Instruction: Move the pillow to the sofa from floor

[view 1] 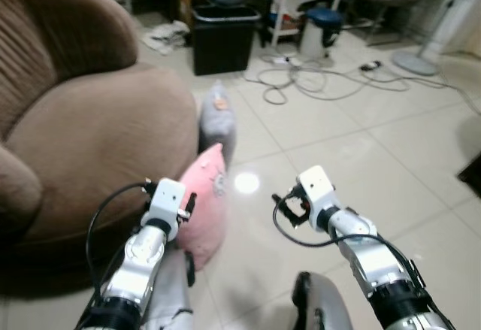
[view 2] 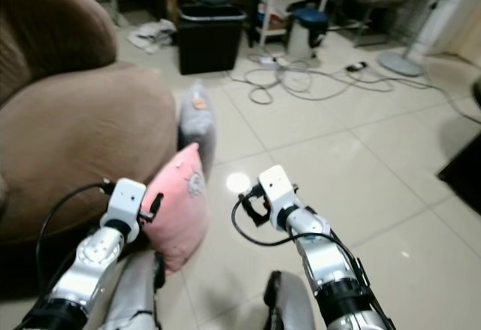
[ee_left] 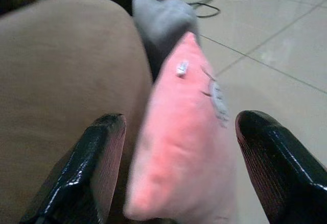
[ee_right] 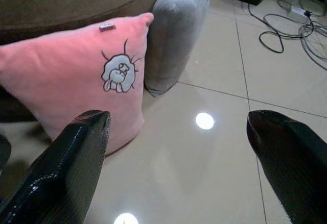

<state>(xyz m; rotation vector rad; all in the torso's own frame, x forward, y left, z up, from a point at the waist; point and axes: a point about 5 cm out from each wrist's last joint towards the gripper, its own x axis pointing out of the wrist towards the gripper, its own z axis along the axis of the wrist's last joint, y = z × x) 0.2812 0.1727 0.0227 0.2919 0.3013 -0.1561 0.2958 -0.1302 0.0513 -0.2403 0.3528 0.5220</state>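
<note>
So we're at the reach-in step: the pink pillow (view 1: 204,213) stands on the floor (view 1: 353,142) leaning on the sofa (view 1: 90,127), gray pillow (view 1: 216,119) at its 12 o'clock. Left pincer (ee_left: 176,170) is spread wide around it, right pincer (ee_right: 176,152) also apart, holding nothing. Next we'd guess: clamp, then lift toward 10 o'clock.

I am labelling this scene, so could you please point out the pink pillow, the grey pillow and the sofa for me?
pink pillow (ee_right: 97,89), right wrist view, on its face left of the embroidered motif.
grey pillow (ee_right: 176,35), right wrist view, on its upright side.
sofa (view 1: 98,131), left eye view, on the brown seat cushion.
</note>
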